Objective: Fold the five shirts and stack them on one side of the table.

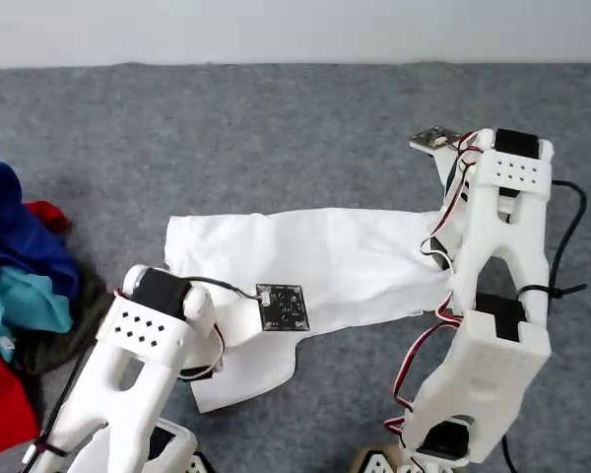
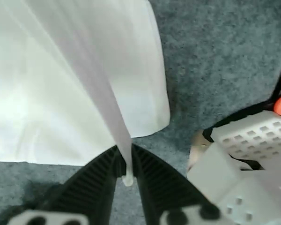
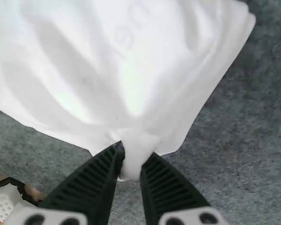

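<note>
A white shirt (image 1: 325, 266) lies stretched across the middle of the grey table, held at two ends. My left gripper (image 2: 126, 174) is shut on a thin fold of the white shirt (image 2: 70, 79), lifting it off the cloth below. My right gripper (image 3: 131, 171) is shut on a bunched edge of the white shirt (image 3: 122, 65). In the high view the left arm (image 1: 158, 325) stands over the shirt's near left part and the right arm (image 1: 492, 256) at its right end.
A pile of other shirts (image 1: 20, 305), blue, teal, red and dark, sits at the table's left edge. The grey carpeted table (image 1: 305, 128) stretches bare behind the shirt. The other arm's white body (image 2: 243, 164) is close in the left wrist view.
</note>
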Controlling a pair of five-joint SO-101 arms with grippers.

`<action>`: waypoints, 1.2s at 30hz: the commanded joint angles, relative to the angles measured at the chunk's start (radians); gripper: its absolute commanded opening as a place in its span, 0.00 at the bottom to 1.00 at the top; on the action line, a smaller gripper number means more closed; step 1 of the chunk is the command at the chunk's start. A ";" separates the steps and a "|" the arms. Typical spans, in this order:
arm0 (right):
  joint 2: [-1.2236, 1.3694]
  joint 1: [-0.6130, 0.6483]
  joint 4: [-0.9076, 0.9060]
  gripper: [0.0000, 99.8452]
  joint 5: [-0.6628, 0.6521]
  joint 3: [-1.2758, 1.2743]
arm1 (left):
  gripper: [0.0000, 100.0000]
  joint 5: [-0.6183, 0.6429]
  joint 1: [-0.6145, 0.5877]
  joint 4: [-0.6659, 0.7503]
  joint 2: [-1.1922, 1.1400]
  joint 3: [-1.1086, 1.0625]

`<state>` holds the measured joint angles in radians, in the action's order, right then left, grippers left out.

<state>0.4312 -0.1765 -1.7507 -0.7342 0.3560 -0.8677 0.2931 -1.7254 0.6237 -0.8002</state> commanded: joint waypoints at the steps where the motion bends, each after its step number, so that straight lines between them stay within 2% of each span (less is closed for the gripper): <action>1: -0.061 -0.024 -0.001 0.01 -0.015 0.005 | 0.01 -0.003 0.005 -0.026 0.023 0.002; 5: -0.061 -0.031 0.016 0.03 -0.018 0.005 | 0.04 -0.002 0.005 -0.026 0.025 0.002; 11: -0.062 -0.031 0.012 0.26 -0.017 0.005 | 0.08 0.006 0.005 -0.028 0.025 0.033; 13: -0.064 -0.031 0.012 0.29 -0.014 0.005 | 0.08 0.037 0.005 -0.029 0.025 0.062; 22: -0.071 -0.027 0.028 0.29 -0.008 0.023 | 0.13 0.184 -0.003 -0.011 0.017 0.321; 26: -0.062 -0.008 0.101 0.22 0.109 0.095 | 0.09 0.351 -0.064 0.189 0.012 0.367; 29: -0.062 0.035 0.176 0.08 0.209 0.101 | 0.01 0.420 -0.103 0.385 0.011 0.297; 31: -0.061 0.065 0.225 0.00 0.241 0.100 | 0.02 0.460 -0.110 0.485 -0.006 0.239; 36: -0.033 0.128 0.300 0.01 0.273 0.100 | 0.01 0.505 -0.115 0.591 -0.175 0.217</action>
<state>0.4312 -0.0844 -1.4960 -0.4826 0.4066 -0.3844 0.1857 -1.2098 0.5271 -0.5961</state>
